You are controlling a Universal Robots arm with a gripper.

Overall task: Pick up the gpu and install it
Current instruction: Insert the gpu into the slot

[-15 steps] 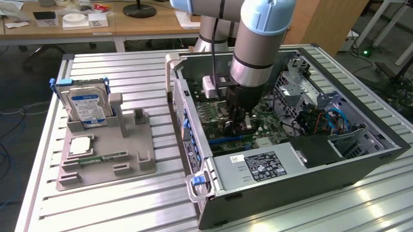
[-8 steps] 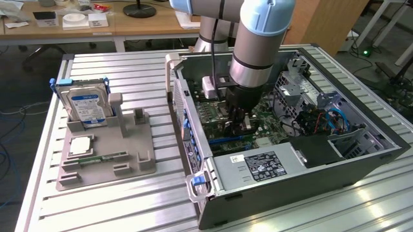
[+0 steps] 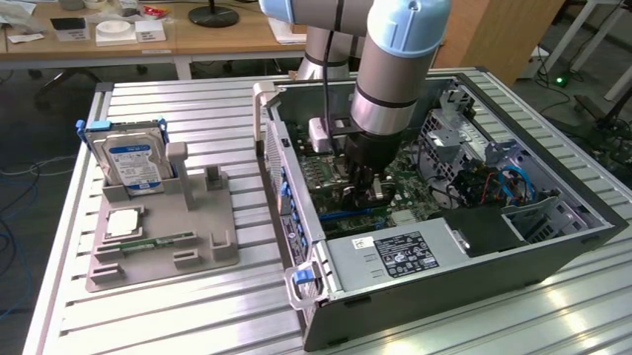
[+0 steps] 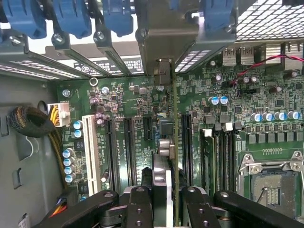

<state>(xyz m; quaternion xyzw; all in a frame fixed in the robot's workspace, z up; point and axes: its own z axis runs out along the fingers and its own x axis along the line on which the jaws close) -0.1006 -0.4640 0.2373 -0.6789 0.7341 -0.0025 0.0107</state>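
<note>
Your gpu [image 4: 164,148] hangs edge-on in the claw [image 4: 167,204], which pinches it across both faces, over the motherboard [image 4: 118,99] and its long black slots [image 4: 127,147]. Judge it light, stiff and fragile (hold board and shroud, never the fan or contact edge). In the exterior view the hard drive [image 3: 133,163] stands at 9 o'clock from the open case [image 3: 425,288] on the bench [image 3: 197,310].

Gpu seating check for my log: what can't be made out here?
- Wrist view: gpu sits edge-on in the gripper; whether its far edge meets the motherboard is hidden by the card itself.
- Exterior view: the arm covers the card.
</note>
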